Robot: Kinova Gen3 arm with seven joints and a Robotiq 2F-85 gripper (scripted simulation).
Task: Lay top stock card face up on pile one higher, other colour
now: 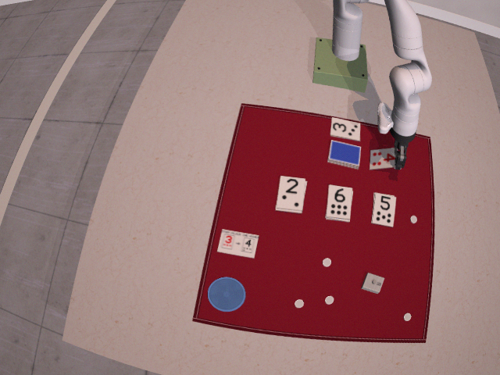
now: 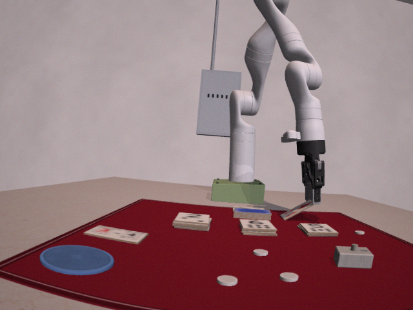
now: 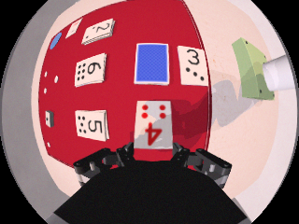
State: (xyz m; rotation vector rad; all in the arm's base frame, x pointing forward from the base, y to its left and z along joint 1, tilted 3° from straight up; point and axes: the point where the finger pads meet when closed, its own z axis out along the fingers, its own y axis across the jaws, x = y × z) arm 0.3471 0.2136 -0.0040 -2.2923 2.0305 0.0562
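My gripper (image 1: 399,163) is shut on a face-up red 4 card (image 1: 381,158), gripping its near edge. The card hangs tilted above the mat, its free end lower, as the exterior view shows (image 2: 297,210). It is right of the blue-backed stock (image 1: 344,153) and behind the black 5 pile (image 1: 383,209). The black 6 pile (image 1: 339,202) and the black 2 pile (image 1: 291,194) lie in the same row as the 5. A black 3 card (image 1: 345,128) lies behind the stock. In the wrist view the red 4 (image 3: 152,126) sits between my fingers, with the 5 pile (image 3: 92,125) to its left.
A legend card (image 1: 238,243) and a blue disc (image 1: 226,294) lie at the mat's left front. A wooden block with a peg (image 1: 373,282) and several white discs, one of them (image 1: 413,219) just right of the 5 pile, are scattered on the front half.
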